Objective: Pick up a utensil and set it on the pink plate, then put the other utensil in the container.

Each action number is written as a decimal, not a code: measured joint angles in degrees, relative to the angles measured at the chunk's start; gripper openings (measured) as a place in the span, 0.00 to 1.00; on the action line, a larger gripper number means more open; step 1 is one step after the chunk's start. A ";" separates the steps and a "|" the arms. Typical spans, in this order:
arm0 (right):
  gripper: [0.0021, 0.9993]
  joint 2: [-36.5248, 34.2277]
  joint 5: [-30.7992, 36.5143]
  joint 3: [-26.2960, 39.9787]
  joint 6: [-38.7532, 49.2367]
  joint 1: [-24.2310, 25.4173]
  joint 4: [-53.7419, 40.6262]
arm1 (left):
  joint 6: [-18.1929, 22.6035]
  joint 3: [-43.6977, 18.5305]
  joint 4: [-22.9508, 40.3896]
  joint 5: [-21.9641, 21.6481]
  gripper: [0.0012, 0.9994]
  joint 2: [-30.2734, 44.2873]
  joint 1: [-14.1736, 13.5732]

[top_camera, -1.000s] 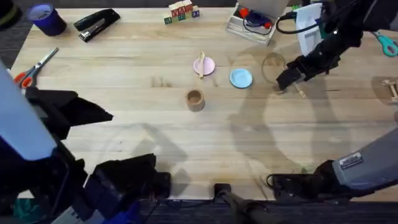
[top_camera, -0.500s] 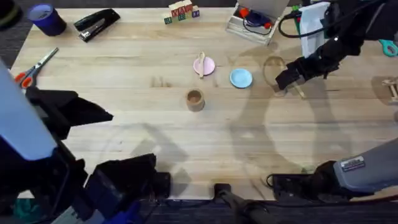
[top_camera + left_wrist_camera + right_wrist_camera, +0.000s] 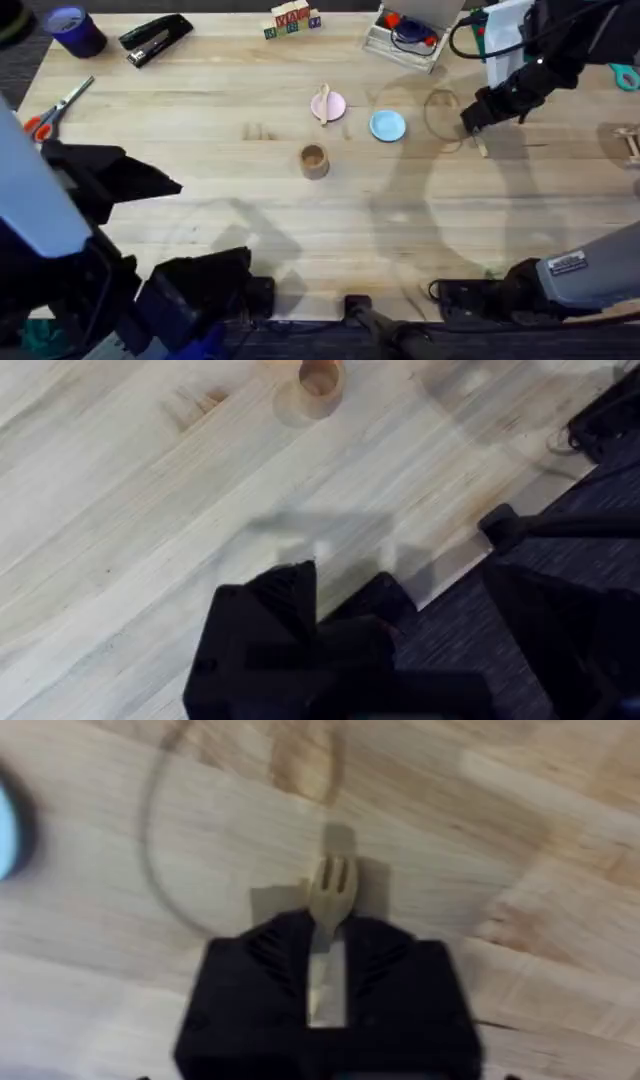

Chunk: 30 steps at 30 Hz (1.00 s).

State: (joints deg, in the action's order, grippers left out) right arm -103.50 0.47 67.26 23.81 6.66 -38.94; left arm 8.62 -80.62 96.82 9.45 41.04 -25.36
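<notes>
The wooden fork (image 3: 333, 883) sticks out between the black fingers of my right gripper (image 3: 326, 960), which is closing on its handle; its shadow falls on the table behind it. From overhead, the right gripper (image 3: 477, 118) hangs to the right of the light blue plate (image 3: 388, 125). The spoon (image 3: 323, 101) lies across the pink plate (image 3: 328, 105). The brown wooden container (image 3: 314, 160) (image 3: 320, 374) stands upright in front of the pink plate. My left gripper (image 3: 330, 610) hangs in the air near the table's front edge, far from all of these.
A thin clear loop (image 3: 440, 110) lies beside the right gripper. Along the back stand a dark blue cup (image 3: 72, 28), a stapler (image 3: 155, 38), toy blocks (image 3: 292, 17) and a clear box (image 3: 405, 35). Orange-handled scissors (image 3: 55, 108) lie at the left edge.
My right gripper has shifted only slightly and is closing on the fork. The left arm has not moved.
</notes>
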 joint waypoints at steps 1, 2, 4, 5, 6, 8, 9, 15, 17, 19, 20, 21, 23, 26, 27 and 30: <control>0.11 -0.01 0.26 0.00 -0.02 0.02 0.20 | 0.00 0.00 0.00 0.00 1.00 0.00 0.00; 0.05 -0.01 0.42 0.02 -0.06 0.04 0.43 | 0.00 0.00 0.00 -0.01 1.00 0.00 0.00; 0.04 0.01 0.43 0.02 -0.02 0.07 0.51 | 0.00 0.00 0.00 0.00 1.00 0.00 0.00; 0.04 0.02 0.44 0.02 0.00 0.07 0.51 | 0.00 0.00 0.00 0.00 1.00 0.00 0.00; 0.04 0.02 0.53 0.02 0.00 0.07 0.53 | 0.00 0.00 0.00 0.00 1.00 0.00 0.00; 0.04 0.02 0.61 0.02 0.00 0.07 0.53 | 0.00 0.00 0.00 0.00 0.99 0.00 0.00; 0.04 0.00 0.61 0.02 0.00 0.07 0.53 | 0.00 0.00 0.00 0.00 0.99 0.00 0.00; 0.03 -0.01 0.65 0.02 0.00 0.07 0.53 | 0.00 0.00 0.00 0.00 1.00 0.00 0.00; 0.03 0.00 0.64 0.02 0.00 0.07 0.53 | 0.00 0.00 0.00 0.00 1.00 0.00 0.00; 0.03 0.01 0.63 0.05 0.00 0.07 0.45 | 0.00 0.00 0.00 0.00 1.00 0.00 0.00; 0.03 0.02 0.63 0.14 0.00 0.07 0.31 | 0.00 0.00 0.00 0.00 1.00 0.00 0.00; 0.03 0.00 0.63 0.30 0.00 0.07 -0.14 | 0.00 0.00 0.00 0.00 0.99 0.00 0.00; 0.03 -0.15 0.60 1.12 0.01 0.07 -1.27 | 0.01 0.00 0.00 0.00 0.99 0.00 0.00; 0.03 -1.07 0.18 3.03 0.25 0.14 -3.48 | 0.00 0.00 0.00 0.00 1.00 0.00 0.00; 0.03 -1.31 -0.16 3.59 0.34 0.24 -4.64 | 0.00 0.00 0.00 0.00 1.00 0.00 0.00; 0.03 -1.36 -1.29 4.24 0.66 0.26 -9.14 | 0.00 0.00 0.00 0.00 1.00 0.00 0.00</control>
State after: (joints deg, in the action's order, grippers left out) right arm -104.85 -0.82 71.50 24.47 6.92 -48.08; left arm 8.62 -80.62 96.82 9.45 41.04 -25.36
